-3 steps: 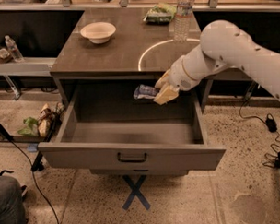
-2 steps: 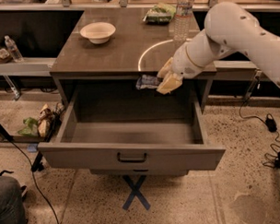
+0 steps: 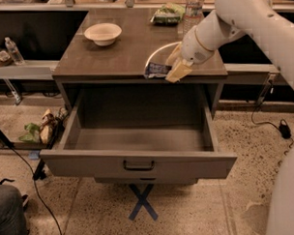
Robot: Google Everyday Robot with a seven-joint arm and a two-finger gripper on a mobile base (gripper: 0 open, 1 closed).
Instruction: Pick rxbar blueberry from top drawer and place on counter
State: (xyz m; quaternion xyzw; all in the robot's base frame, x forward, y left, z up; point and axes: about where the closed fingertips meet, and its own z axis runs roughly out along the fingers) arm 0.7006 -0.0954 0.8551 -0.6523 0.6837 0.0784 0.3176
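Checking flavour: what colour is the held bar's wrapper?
Dark blue with pale markings, camera view; the pincer grips this flat snack bar over the grey-brown counter edge.

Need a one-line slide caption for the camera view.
Gripper holds the rxbar at the counter's front edge, above the open drawer.
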